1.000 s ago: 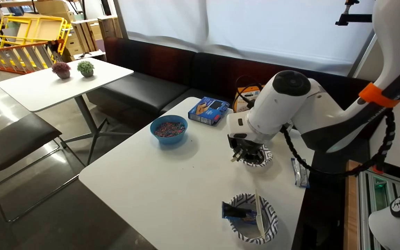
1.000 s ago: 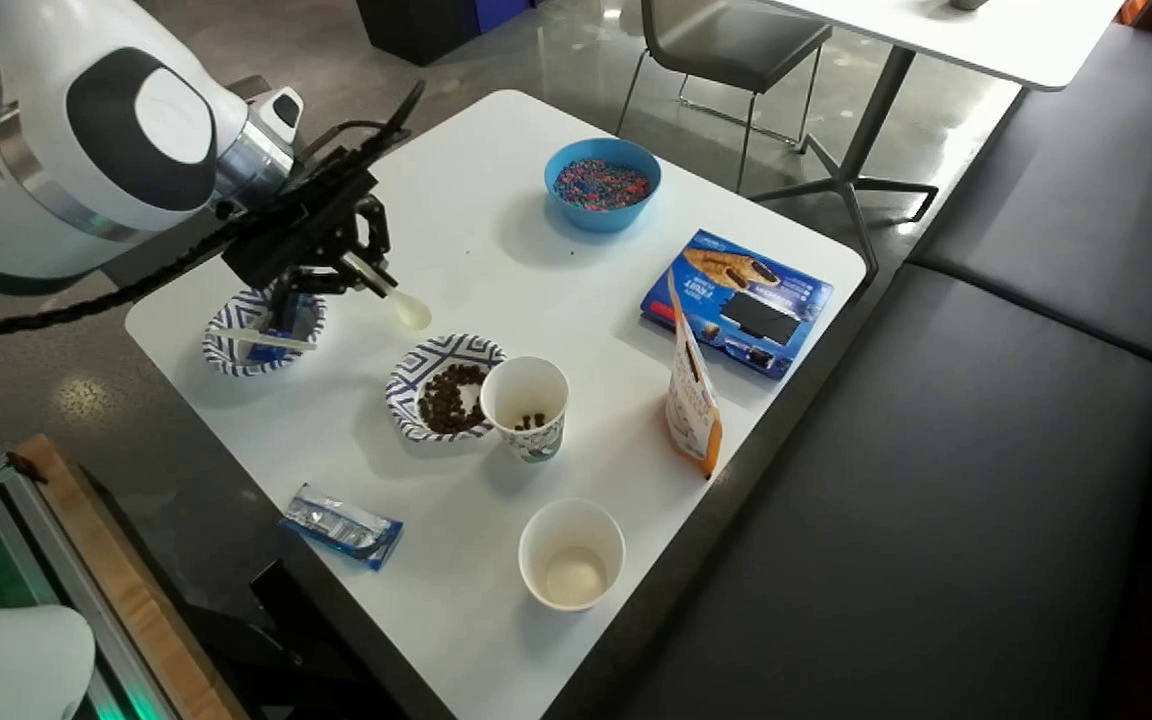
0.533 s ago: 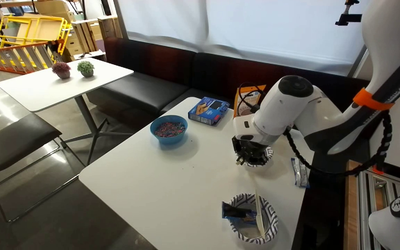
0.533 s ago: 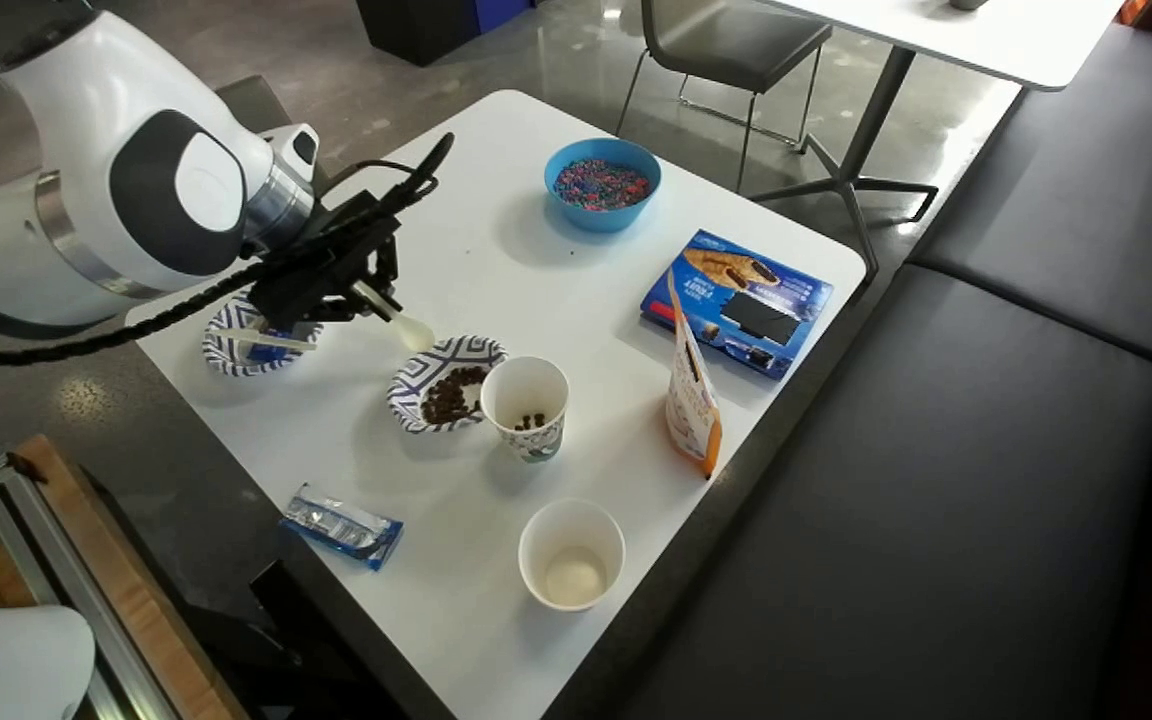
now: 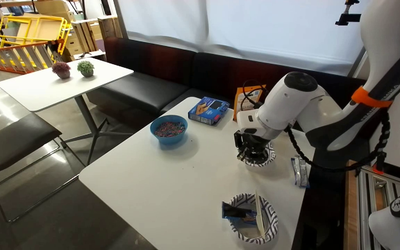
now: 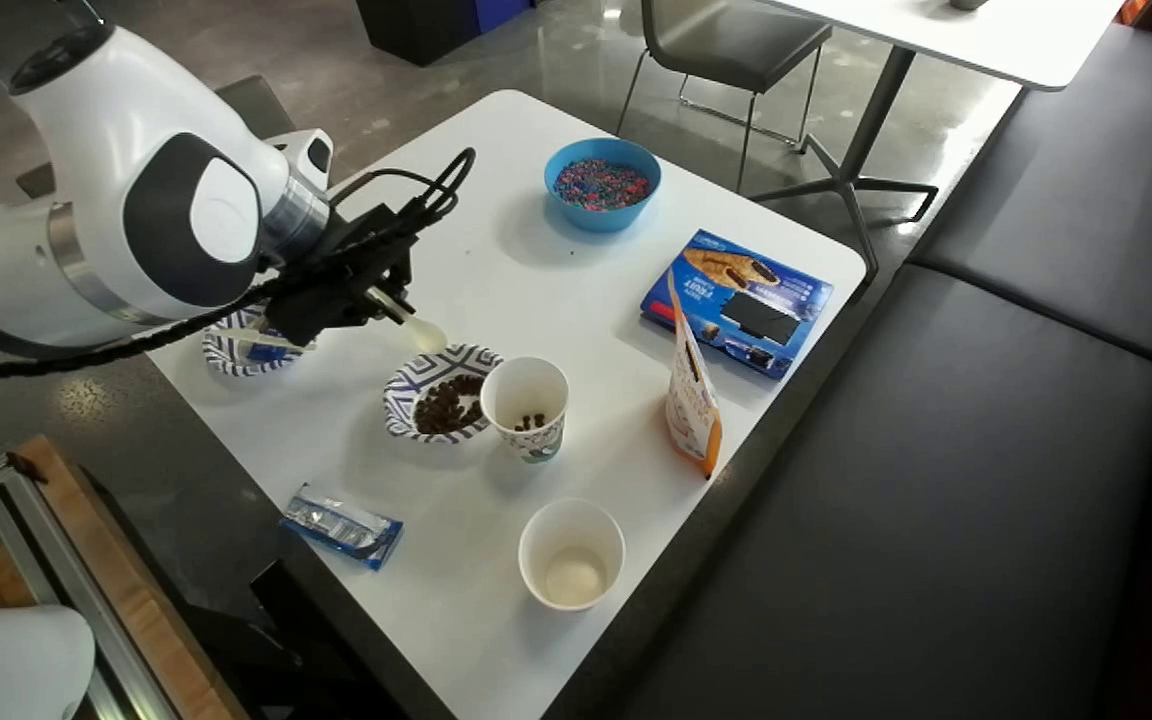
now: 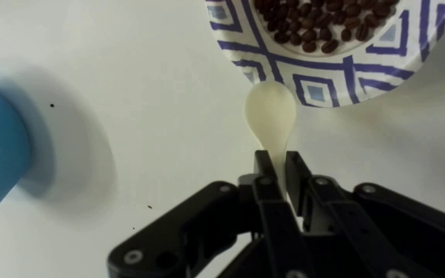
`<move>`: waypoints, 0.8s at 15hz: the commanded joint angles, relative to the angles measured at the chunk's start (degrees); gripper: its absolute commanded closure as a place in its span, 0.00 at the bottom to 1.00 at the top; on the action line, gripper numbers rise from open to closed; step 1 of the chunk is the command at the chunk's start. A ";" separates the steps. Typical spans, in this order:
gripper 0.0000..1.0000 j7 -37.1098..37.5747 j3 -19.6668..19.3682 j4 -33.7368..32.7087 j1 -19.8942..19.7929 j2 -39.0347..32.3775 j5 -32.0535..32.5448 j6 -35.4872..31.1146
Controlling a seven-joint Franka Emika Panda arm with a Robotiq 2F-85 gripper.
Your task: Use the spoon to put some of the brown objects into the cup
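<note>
Farthest left on the desk (image 6: 536,290) in an exterior view, a patterned bowl (image 6: 224,361) sits partly behind the robot arm (image 6: 186,200), a blue wrapper (image 6: 269,352) in it and a long pale utensil (image 6: 254,338) across it. A blue-and-silver packet (image 6: 341,525) lies at the desk's edge. Next comes the pincer (image 7: 277,160), its fingers drawn together on the handle of the cream spoon (image 6: 424,334). The spoon's head is at the rim of the second patterned bowl (image 6: 401,400); whether they touch cannot be told. That bowl holds the brown objects (image 6: 449,405). The printed cup (image 6: 538,445) stands just beside it, a few brown objects inside. Farther right come the white cup (image 6: 548,540), a blue bowl (image 6: 601,220) of many-coloured pieces (image 6: 601,185), an upright orange-and-white bag (image 6: 693,400) and, near it, a blue box (image 6: 736,290) lying flat. A black padded seat (image 6: 936,450) fills the right side.
</note>
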State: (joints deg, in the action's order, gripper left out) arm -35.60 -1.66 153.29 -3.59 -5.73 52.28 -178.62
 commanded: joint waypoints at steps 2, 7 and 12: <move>0.97 -0.88 -1.05 2.76 -1.25 2.00 0.52 -1.81; 0.97 -1.12 -2.00 4.69 -1.83 3.58 0.66 -2.49; 0.97 0.99 -3.44 3.86 -2.84 1.91 3.69 -6.92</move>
State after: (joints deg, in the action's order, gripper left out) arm -36.12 -4.11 157.19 -5.45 -3.02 52.62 -182.25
